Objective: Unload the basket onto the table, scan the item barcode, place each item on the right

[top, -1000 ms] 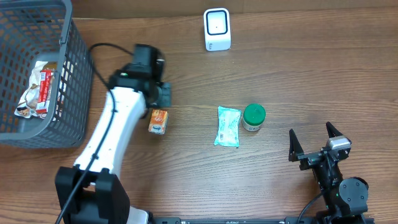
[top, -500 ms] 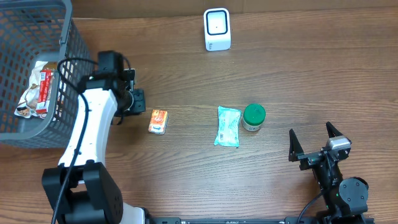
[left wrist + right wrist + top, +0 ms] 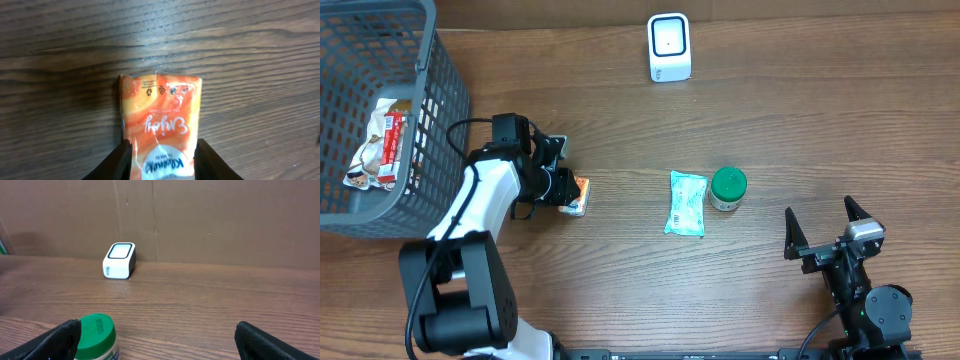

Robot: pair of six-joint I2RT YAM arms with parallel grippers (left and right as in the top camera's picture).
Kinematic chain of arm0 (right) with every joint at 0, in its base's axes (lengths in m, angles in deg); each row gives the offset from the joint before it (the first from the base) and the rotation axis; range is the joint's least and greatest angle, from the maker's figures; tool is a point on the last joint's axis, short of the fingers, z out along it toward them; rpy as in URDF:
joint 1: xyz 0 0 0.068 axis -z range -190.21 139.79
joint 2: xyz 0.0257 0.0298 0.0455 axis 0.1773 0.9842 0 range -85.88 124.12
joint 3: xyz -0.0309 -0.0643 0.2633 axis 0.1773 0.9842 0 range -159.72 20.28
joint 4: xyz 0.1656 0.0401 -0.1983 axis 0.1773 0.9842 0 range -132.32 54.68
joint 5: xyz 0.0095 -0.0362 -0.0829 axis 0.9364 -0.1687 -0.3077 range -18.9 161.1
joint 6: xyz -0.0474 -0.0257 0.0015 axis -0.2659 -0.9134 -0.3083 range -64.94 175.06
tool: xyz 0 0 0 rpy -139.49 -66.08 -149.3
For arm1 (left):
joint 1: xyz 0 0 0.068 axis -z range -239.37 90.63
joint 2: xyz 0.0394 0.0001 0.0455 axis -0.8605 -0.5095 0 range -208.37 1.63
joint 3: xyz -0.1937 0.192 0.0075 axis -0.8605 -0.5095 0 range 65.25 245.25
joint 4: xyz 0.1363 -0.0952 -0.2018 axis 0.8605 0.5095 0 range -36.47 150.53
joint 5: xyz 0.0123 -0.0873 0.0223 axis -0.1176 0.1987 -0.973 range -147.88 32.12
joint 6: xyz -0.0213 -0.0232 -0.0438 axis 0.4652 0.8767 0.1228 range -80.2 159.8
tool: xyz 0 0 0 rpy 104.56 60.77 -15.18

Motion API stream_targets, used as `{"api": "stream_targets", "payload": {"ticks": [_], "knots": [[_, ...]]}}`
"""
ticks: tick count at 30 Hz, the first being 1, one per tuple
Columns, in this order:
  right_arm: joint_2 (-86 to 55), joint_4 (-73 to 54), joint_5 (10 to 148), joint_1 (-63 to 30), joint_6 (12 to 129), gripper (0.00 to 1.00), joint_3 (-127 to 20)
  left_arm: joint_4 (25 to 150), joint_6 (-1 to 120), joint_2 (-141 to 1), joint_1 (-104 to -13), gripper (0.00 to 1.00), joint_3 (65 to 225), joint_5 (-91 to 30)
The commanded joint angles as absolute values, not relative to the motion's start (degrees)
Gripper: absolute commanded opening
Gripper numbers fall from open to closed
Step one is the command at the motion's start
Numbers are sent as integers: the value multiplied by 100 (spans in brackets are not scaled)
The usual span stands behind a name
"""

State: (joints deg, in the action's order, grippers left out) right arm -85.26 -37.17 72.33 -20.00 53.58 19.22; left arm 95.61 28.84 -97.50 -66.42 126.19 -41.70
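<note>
A small orange tissue packet [image 3: 577, 194] lies flat on the wooden table, left of centre. In the left wrist view the packet [image 3: 160, 115] fills the middle, with white lettering on it. My left gripper [image 3: 564, 188] is down over it, open, one finger on each long side of the packet [image 3: 162, 152]; I cannot tell whether the fingers [image 3: 122, 159] touch its edges. The white barcode scanner [image 3: 669, 47] stands at the table's far edge. My right gripper [image 3: 827, 226] rests at the near right, open wide and holding nothing [image 3: 159, 335].
A grey mesh basket [image 3: 446, 110] with wrapped snacks inside stands at the far left. A pale green packet [image 3: 686, 203] and a green-lidded jar [image 3: 728, 187] lie mid-table. The right wrist view shows the jar [image 3: 97, 335] close by and the scanner [image 3: 120, 261] beyond.
My left arm swung from above the packet out to the left, then came down over the orange packet. Its jaws have spread apart. The right arm has not moved.
</note>
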Motion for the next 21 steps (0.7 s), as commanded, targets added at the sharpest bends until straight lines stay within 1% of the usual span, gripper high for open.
{"api": "stream_targets", "payload": {"ticks": [1, 4, 9, 10, 12, 21], "knots": [[-8572, -3752, 7209, -1984, 5352, 100, 1981, 9491, 2692, -10089, -6817, 33, 12571, -3993], [-8572, -3752, 7209, -1984, 5352, 100, 1981, 9456, 2690, -10292, -6976, 34, 12573, -3955], [-8572, -3752, 7209, -1984, 5352, 100, 1981, 9417, 2690, -10332, -7088, 35, 12573, -3544], [-8572, -3752, 7209, -1984, 5352, 100, 1981, 9441, 2690, -10332, -7068, 34, 12573, -3254], [-8572, -3750, 7209, -1984, 5352, 100, 1981, 9491, 2692, -10332, -7013, 34, 12573, -3044], [-8572, -3752, 7209, -1984, 5352, 100, 1981, 9489, 3020, -10332, -6528, 33, 12571, -2976]]}}
